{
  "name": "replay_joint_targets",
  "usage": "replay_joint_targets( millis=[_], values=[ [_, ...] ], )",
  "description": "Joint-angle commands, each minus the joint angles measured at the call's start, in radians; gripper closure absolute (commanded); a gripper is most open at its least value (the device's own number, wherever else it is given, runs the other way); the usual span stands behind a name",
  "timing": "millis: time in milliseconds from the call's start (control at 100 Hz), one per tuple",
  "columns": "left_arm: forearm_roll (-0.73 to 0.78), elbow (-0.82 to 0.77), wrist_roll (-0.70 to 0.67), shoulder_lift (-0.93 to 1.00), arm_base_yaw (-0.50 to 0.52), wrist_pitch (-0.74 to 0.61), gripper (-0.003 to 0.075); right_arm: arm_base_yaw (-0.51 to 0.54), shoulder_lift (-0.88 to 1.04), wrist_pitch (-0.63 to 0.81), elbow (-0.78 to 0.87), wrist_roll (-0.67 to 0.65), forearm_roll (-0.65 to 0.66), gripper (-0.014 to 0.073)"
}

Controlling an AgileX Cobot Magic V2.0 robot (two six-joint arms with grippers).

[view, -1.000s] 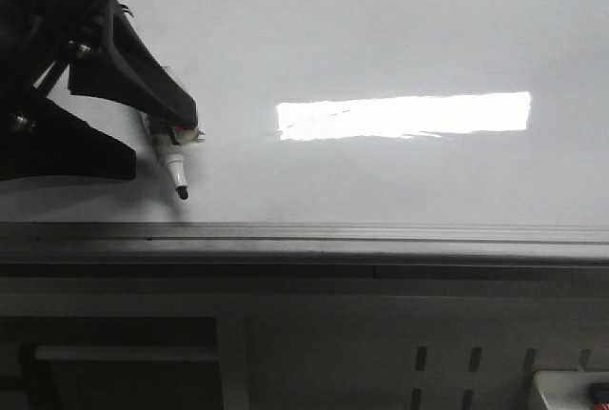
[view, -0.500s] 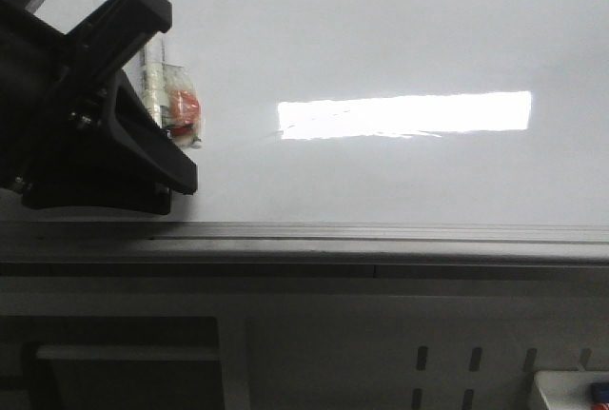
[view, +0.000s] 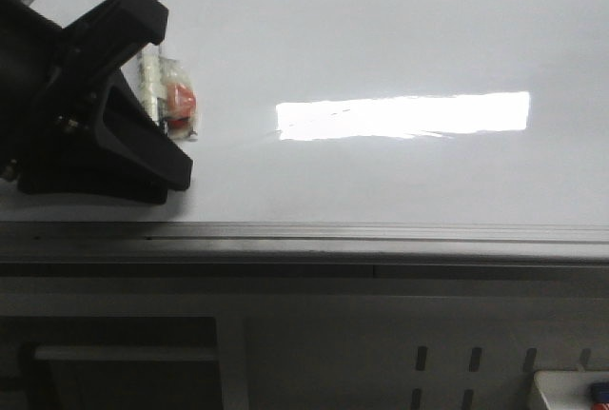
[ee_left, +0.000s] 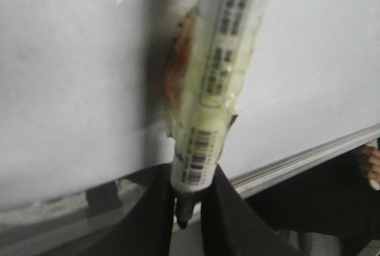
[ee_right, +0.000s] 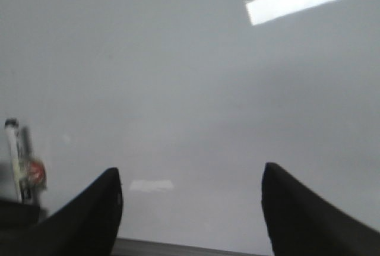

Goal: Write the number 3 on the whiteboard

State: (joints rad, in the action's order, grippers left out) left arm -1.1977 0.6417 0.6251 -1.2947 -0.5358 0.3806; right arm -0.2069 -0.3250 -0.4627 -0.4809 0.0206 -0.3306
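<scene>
left end effector [ee_left: 189,205] pinching a marker [ee_left: 215,84] over the whiteboard [view: 381,29] near its frame edge - right end effector [ee_right: 191,205] spread, holding nothing, above the board.

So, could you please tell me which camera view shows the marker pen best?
The left wrist view: the white barcoded marker pen fills it, clamped between the left gripper fingers. The front view shows only a taped sliver behind that gripper; the right wrist view shows it small and blurred.

One large glossy white whiteboard with grey metal frame [view: 381,29], one white-barrelled black-tipped marker pen [ee_left: 214,95], two black robot grippers, left [ee_left: 189,208] and right [ee_right: 190,208].
</scene>
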Motion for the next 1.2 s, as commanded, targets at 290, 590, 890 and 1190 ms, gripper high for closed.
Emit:
replay_joint_targets(
  millis=[290,590,890,1190],
  values=[
    [0.245,0.242,0.393,0.083,0.008,0.432,0.0741,-0.358,-0.311,-0.125,-0.307,0.423,-0.044,0.0146],
    [0.575,0.371,0.445,0.125,0.008,0.602,0.0741,-0.57,-0.523,-0.129,-0.446,0.474,-0.044,0.0145],
    [0.61,0.374,0.696,0.262,0.008,0.59,0.0741,-0.692,-0.578,0.005,-0.457,0.482,-0.044,0.0145],
    [0.611,0.374,0.723,0.277,0.008,0.592,0.0741,-0.838,-0.648,0.186,-0.457,0.489,-0.044,0.0145]
  ],
)
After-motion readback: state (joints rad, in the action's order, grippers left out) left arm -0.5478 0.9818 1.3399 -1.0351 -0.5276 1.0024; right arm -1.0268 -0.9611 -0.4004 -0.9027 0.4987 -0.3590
